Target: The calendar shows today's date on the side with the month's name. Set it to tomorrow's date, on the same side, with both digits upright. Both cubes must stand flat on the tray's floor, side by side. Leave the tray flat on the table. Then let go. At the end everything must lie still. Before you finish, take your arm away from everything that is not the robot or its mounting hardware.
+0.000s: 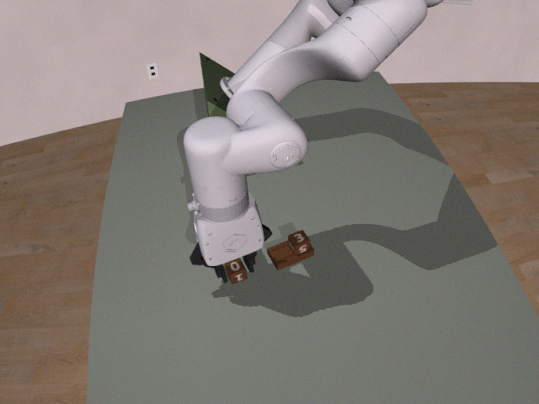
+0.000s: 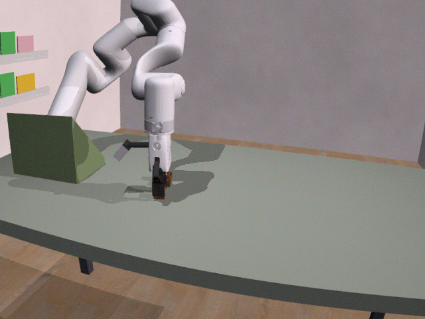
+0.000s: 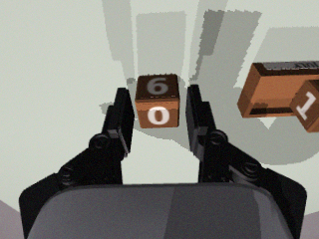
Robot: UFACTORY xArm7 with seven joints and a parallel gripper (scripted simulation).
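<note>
My gripper (image 1: 237, 273) (image 2: 158, 191) (image 3: 159, 100) is open, its fingers on either side of a brown cube (image 1: 235, 266) (image 2: 159, 197) (image 3: 158, 116), with a gap on each side in the wrist view. The cube stands on the table outside the tray, a 0 on top; its sides show a 1 in the top view and a 6 in the wrist view. The brown tray (image 1: 283, 262) (image 3: 246, 95) lies to the right, with partly visible lettering on its far edge. A second cube (image 1: 299, 243) (image 3: 305, 106) sits in its right end, showing 3, 5 and 1.
A green wedge-shaped block (image 1: 213, 82) (image 2: 42, 147) stands on the table (image 1: 304, 356) (image 2: 274, 233) towards the arm's base. A dark bar with a grey plate (image 2: 120, 152) sticks out to the left from the gripper in the exterior view. The arm's shadow falls across the tray area.
</note>
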